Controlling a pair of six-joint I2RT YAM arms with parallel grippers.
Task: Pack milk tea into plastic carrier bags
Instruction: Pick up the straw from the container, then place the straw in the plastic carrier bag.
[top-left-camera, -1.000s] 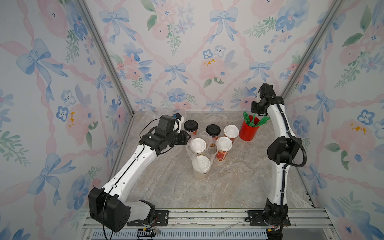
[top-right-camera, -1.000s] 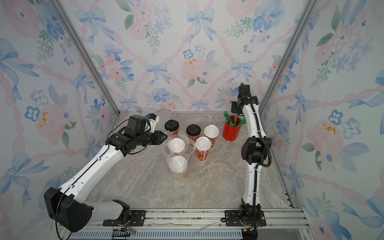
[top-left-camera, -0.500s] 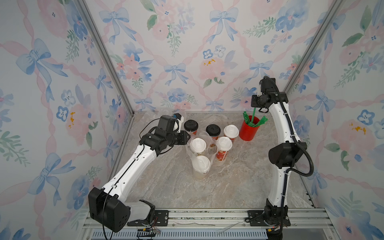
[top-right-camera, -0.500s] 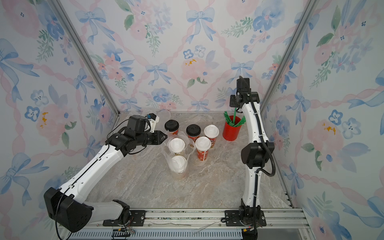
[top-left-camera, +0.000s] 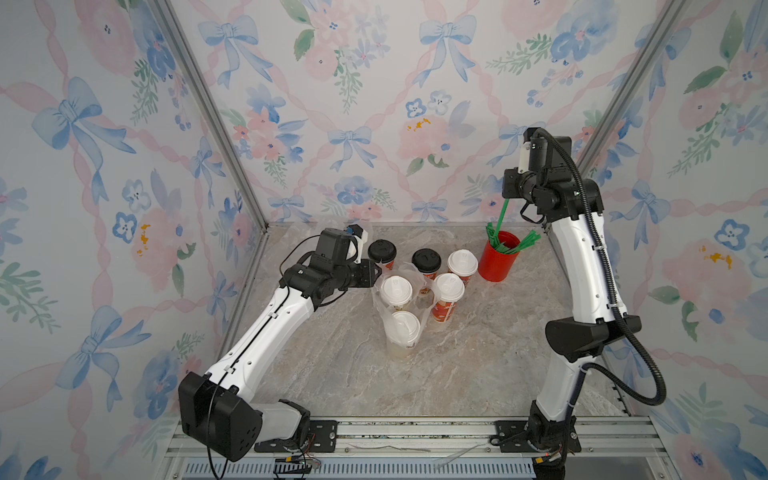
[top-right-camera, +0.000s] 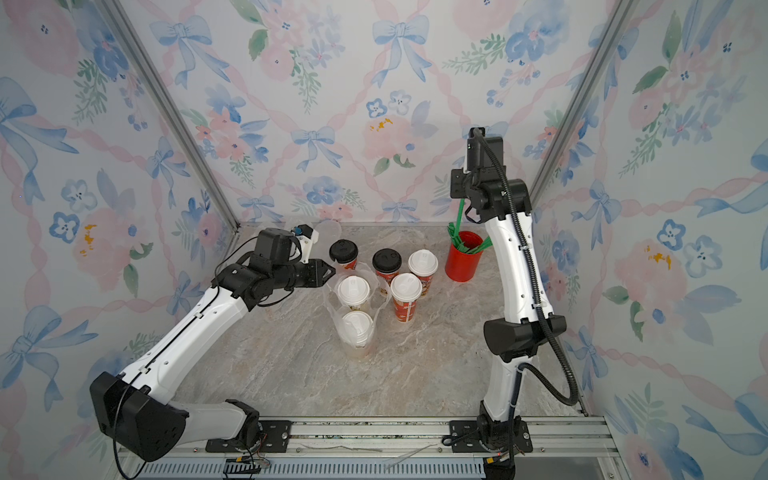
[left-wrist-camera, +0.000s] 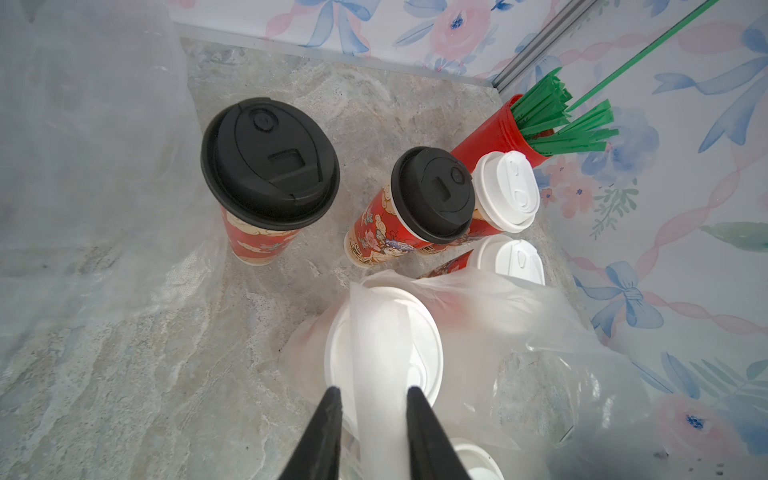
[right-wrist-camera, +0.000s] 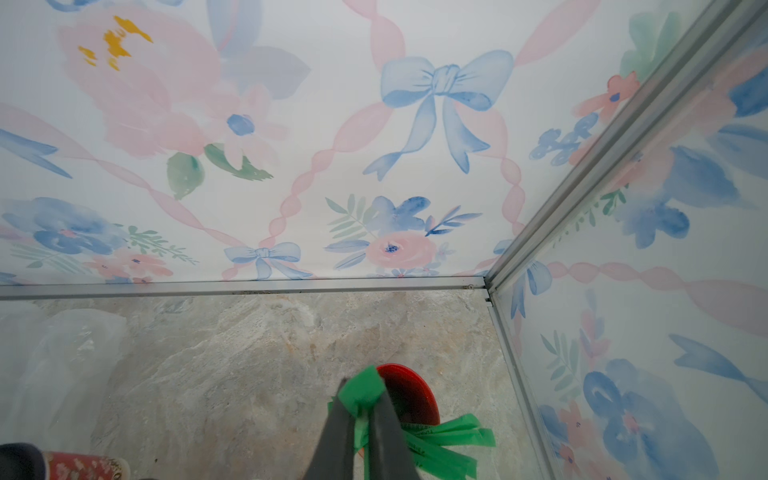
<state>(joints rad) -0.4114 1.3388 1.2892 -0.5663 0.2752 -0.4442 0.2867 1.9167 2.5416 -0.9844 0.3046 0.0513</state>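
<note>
bags first: at the far left, loose clear bags lie crumpled by the back corner of the marble-look table (you can't count them through the crinkle). next comes your left gripper, low over the table. its fingers are parted, and a white strip of the clear carrier bag runs between them. whether they touch that strip, you can't tell.

the bag stands just past the fingertips and holds two upright white-lidded cups, the rear bagged cup and the front bagged cup. beyond the gripper tip, toward the back wall, stands the left black-lidded cup. to its right is the right black-lidded cup, and both are unbagged. right of those are two more unbagged cups. the rear white-lidded cup and the front white-lidded cup stand close together, the front one just beside the bag.

further right sits the red straw cup, with green straws fanning from its mouth. above it your right gripper hangs high near the back right corner. its fingers are clenched on one green straw, whose lower end dips to the cup's mouth.
</note>
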